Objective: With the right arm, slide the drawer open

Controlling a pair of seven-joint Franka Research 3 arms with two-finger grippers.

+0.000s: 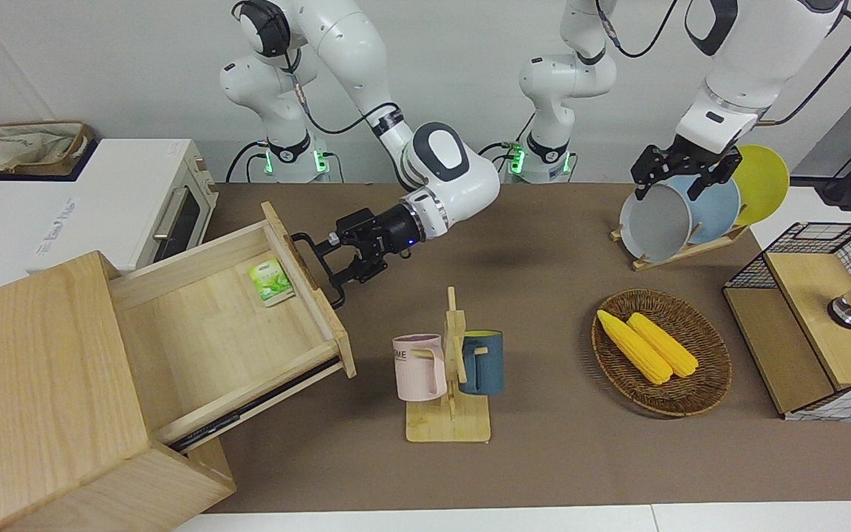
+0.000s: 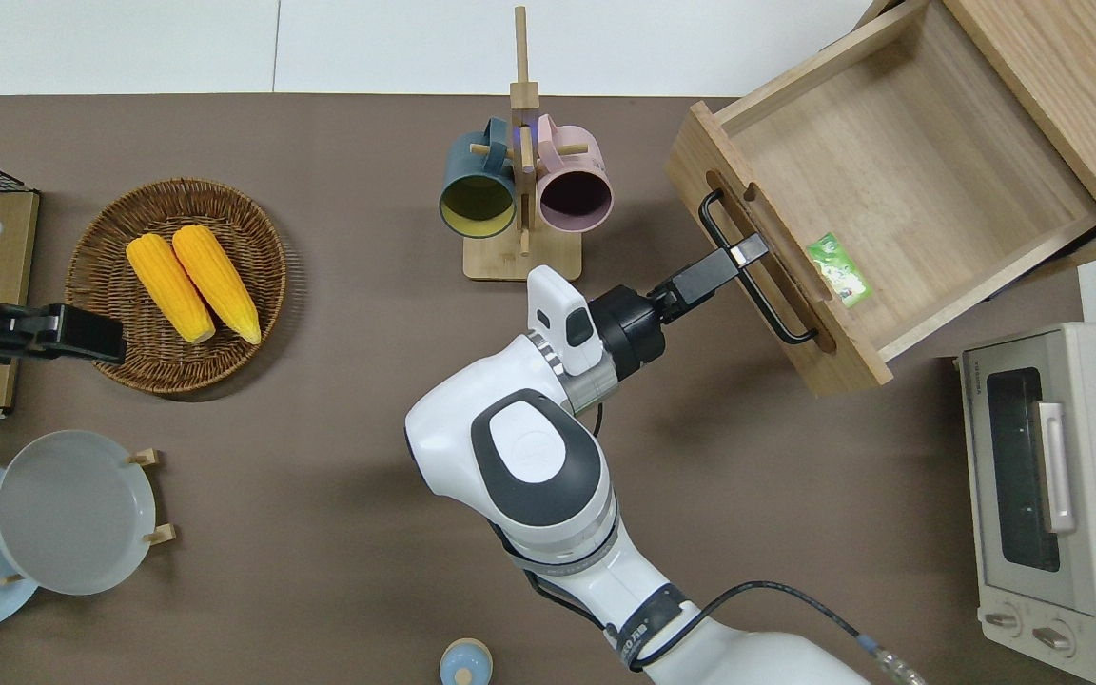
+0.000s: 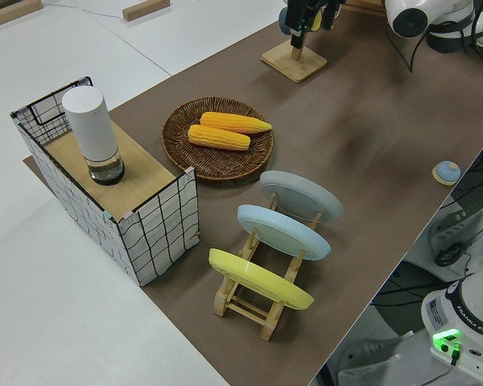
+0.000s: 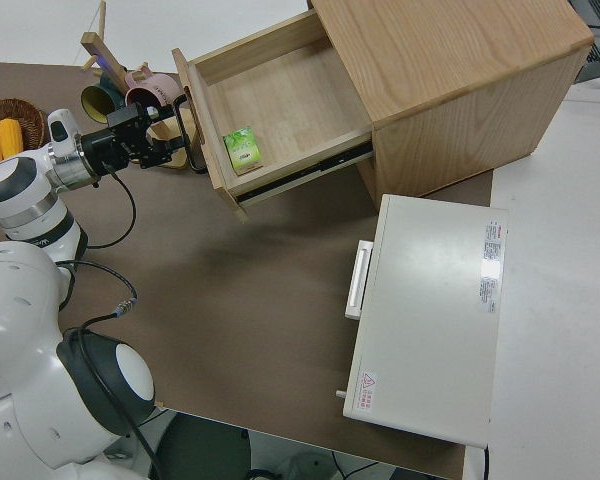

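The light-wood drawer stands pulled well out of its pale wood cabinet. A small green packet lies inside it against the front panel. My right gripper reaches in level and is open around the drawer's black bar handle, near the middle of the bar. My left arm is parked, its gripper open.
A wooden mug rack with a pink and a blue mug stands close to the drawer's front. A white toaster oven sits nearer the robots than the cabinet. A wicker basket with corn, a plate rack and a wire-sided box fill the left arm's end.
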